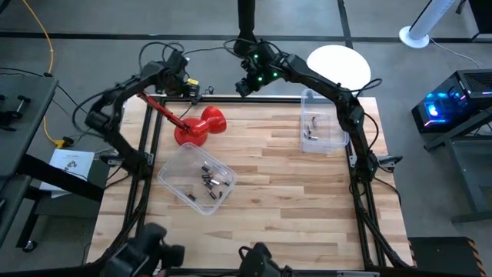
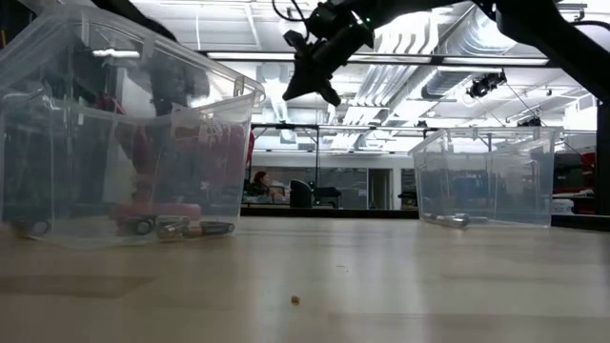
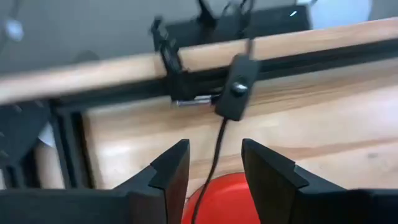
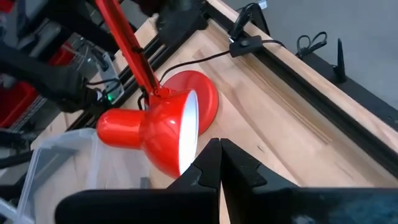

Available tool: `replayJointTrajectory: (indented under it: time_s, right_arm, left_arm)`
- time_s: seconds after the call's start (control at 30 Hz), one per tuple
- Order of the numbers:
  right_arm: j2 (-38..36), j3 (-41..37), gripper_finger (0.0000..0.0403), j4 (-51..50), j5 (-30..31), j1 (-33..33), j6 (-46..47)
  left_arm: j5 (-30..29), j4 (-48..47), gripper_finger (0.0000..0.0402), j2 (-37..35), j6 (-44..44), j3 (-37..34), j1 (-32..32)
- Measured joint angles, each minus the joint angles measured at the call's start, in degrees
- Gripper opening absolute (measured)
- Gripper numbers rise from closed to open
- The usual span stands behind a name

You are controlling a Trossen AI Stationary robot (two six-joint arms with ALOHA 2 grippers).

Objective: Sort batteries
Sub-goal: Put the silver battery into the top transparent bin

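Closest to the low camera stands a clear bin [image 2: 124,143], with dark batteries [image 2: 176,229] lying loose on its floor; from above this same bin [image 1: 171,178] sits tilted on the wooden table [image 1: 284,177], holding a small cluster of cells [image 1: 209,178]. A second clear bin [image 1: 336,138] near the right arm's base carries a few silvery batteries [image 1: 313,128].

The right gripper [image 1: 247,83] hangs high over the table's far edge, its fingers pressed together on nothing; neither bin lies directly below it. Beneath and just ahead of it is a red desk lamp [image 4: 155,127], its shade turned to the wrist camera. The left gripper [image 1: 188,83] hovers at the far-left corner with its fingers [image 3: 171,171] parted and empty, the lamp's red base just under them and its black cord [image 3: 217,143] running between them.

No battery is in hand. The likely trouble is the lamp: either claw descending could snag the cord or knock the shade into the nearer bin, scattering cells that roll easily. With the two claws this close together, they could also collide.
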Motion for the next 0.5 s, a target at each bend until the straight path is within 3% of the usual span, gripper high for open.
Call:
replayJointTrajectory:
  time_s: [0.13,0.37,0.5]
  right_arm:
    - [0.0,0.0,0.0,-1.2,-3.51,-1.64,-3.54]
    - [0.0,0.0,0.0,-1.61,-6.81,-3.27,-7.43]
    - [0.0,0.0,0.0,-2.53,-7.23,-3.46,-8.07]
  left_arm:
    - [5.26,-0.05,0.0138,6.09,-2.13,2.59,2.17]
    - [5.16,-0.51,0.0138,14.57,-3.55,6.25,3.08]
    - [5.05,-0.54,0.0138,18.17,0.04,7.05,3.08]
